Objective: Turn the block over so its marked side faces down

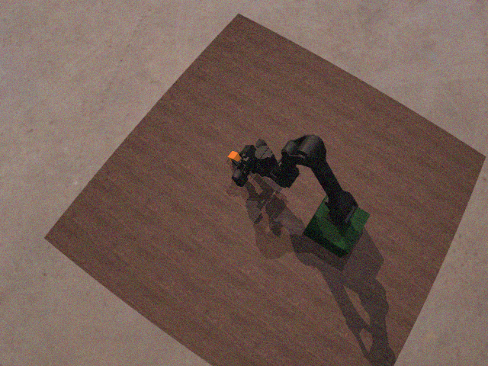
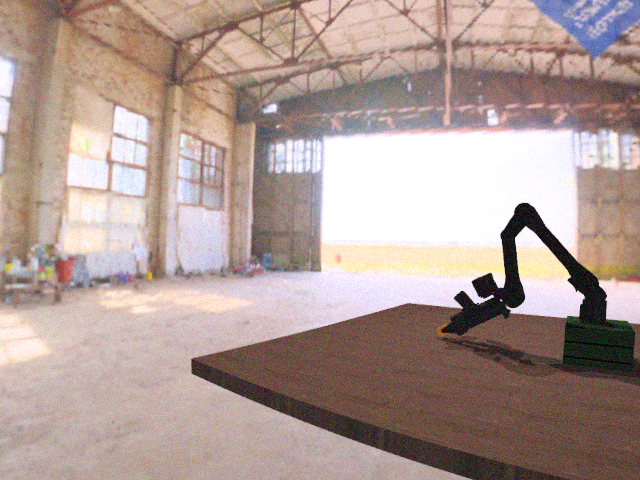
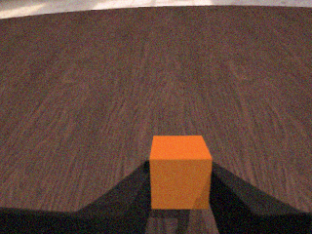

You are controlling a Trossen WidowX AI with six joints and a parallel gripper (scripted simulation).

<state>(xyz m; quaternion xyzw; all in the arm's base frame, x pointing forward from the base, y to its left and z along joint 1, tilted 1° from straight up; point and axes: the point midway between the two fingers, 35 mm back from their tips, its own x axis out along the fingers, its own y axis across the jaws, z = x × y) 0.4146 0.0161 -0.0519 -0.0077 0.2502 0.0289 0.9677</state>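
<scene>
An orange block [image 1: 233,155] [image 2: 440,330] [image 3: 179,184] is held between the two dark fingertips. My gripper [image 1: 237,158] [image 2: 445,329] [image 3: 178,168] is shut on it. The gripper slants down and forward at a shallow angle, so the block is tilted with it. In the exterior view the block looks a little above the table [image 1: 157,197] [image 2: 336,372] [image 3: 97,73], with the arm's shadow just beside it. The wrist view shows two plain orange faces of the block. No mark shows on any visible face, and the other faces are hidden.
The arm stands on a green base block [image 1: 335,234] [image 2: 598,346] at the right side of the table in the exterior view. The table's far edge shows at the top of the wrist view. The arm's shadow falls across the table.
</scene>
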